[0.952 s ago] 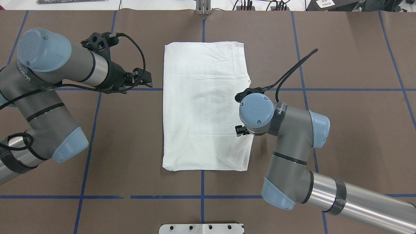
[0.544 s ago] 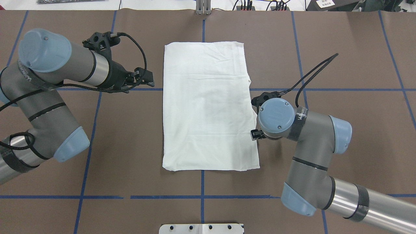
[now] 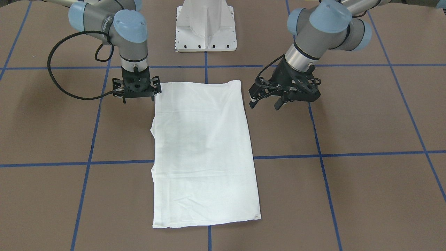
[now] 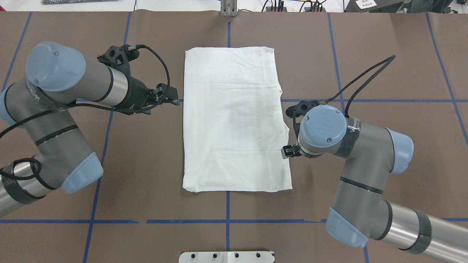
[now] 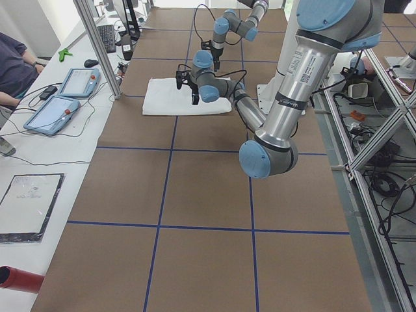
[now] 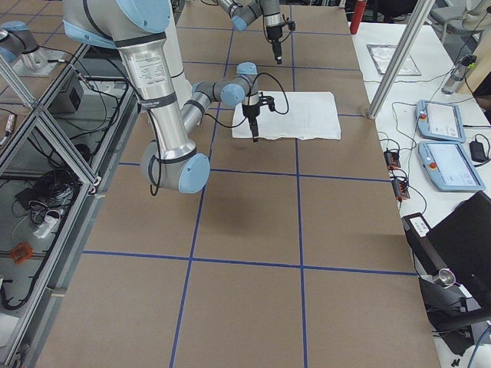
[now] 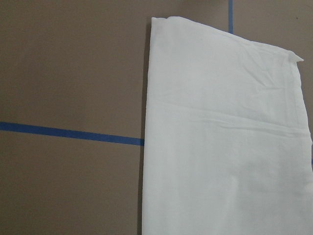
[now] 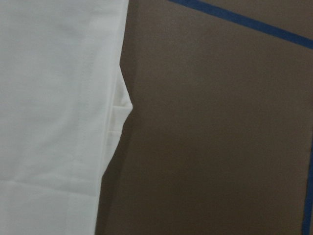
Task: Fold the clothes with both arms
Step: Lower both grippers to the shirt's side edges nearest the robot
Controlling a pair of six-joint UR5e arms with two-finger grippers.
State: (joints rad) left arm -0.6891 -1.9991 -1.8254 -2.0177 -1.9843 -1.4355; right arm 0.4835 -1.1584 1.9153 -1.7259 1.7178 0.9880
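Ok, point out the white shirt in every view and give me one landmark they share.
Exterior front-facing: shirt in the centre, lengthwise up the picture.
Overhead exterior: shirt in the centre.
Exterior left: shirt small, upper left of centre.
Exterior right: shirt small, upper centre.
Left wrist: shirt fills the right half.
Right wrist: shirt fills the left part.
Landmark: the blue tape line running under the shirt's width.

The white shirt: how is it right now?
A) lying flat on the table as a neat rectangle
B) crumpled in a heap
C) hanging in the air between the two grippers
A: the shirt lies flat as a rectangle, the left gripper and right gripper beside its long edges.
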